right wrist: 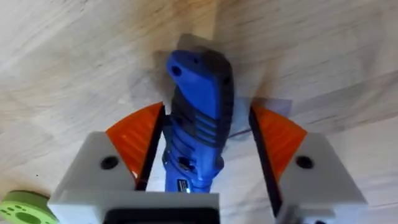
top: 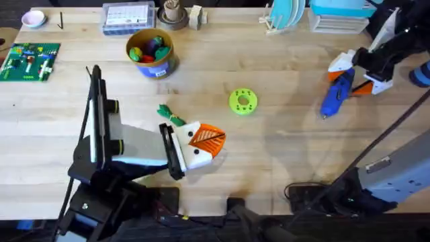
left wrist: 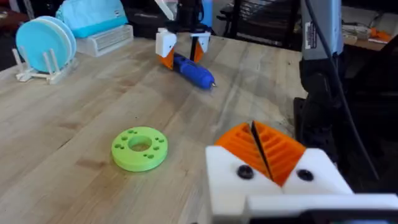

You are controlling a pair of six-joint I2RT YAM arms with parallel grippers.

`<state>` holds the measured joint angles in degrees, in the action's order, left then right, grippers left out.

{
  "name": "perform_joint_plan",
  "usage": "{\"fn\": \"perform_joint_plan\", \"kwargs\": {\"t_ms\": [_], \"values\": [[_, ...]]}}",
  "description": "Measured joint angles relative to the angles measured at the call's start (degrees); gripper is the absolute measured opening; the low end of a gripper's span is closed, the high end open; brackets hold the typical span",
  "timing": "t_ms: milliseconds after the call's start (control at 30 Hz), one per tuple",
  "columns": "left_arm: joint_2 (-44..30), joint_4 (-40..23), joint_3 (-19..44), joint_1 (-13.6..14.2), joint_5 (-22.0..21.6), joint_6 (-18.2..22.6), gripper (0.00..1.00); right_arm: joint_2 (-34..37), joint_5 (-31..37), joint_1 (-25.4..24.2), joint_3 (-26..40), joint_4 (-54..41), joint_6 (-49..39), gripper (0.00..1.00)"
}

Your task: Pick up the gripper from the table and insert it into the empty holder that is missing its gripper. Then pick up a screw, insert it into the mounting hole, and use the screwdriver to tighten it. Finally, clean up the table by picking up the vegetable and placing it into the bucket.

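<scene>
While the right gripper [top: 351,75] straddles the screwdriver [top: 336,94] at the far right of the table [top: 282,148], the overhead view shows the blue body running between its jaws and out past them toward the near edge. The left gripper [top: 209,139] rests mid-table, with the vegetable [top: 170,114] just beside it and the bucket [top: 152,54] well beyond.

From the left wrist, the orange pads [left wrist: 264,146] meet on a thin seam, jaws closed and empty; the screwdriver lies far ahead of them under the other gripper, so the right arm is clearly nearer.

From the right wrist, the jaws stand open, one pad on either side of the handle, gaps showing, nothing clamped. The tool's long axis runs straight out between the jaws, so closing should pinch it across its width.
</scene>
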<state>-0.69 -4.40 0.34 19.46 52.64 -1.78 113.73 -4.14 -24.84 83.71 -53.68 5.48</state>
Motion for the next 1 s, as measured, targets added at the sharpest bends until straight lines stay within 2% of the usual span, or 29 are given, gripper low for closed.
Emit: {"fn": "perform_joint_plan", "kwargs": {"t_ms": [100,167,200,333,633,767,1000], "values": [[0.0,0.0,0.0,0.02,0.0,0.0,0.004,0.02,0.24,0.0,0.0,0.52,0.0,0.841],[0.0,0.0,0.0,0.0,0.0,0.0,0.004,0.0,0.39,-0.09,0.0,0.58,-0.03,0.778],[0.0,0.0,0.0,0.0,0.0,0.0,0.004,0.0,0.27,-0.15,0.0,0.8,-0.05,0.737],[0.0,0.0,0.0,0.0,-0.07,0.0,0.004,0.02,0.21,-0.2,0.0,1.13,-0.18,0.46],[0.0,0.02,0.0,0.0,-0.13,0.0,0.004,0.39,0.28,-0.24,0.0,1.7,-0.57,0.094],[0.0,0.01,0.0,0.0,-0.13,0.0,0.004,0.39,0.17,-0.24,0.0,1.76,-0.83,0.017],[0.0,0.02,0.0,0.01,-0.13,0.0,0.004,0.87,-0.27,-0.19,0.95,-1.37,-1.34,0.022]]}}
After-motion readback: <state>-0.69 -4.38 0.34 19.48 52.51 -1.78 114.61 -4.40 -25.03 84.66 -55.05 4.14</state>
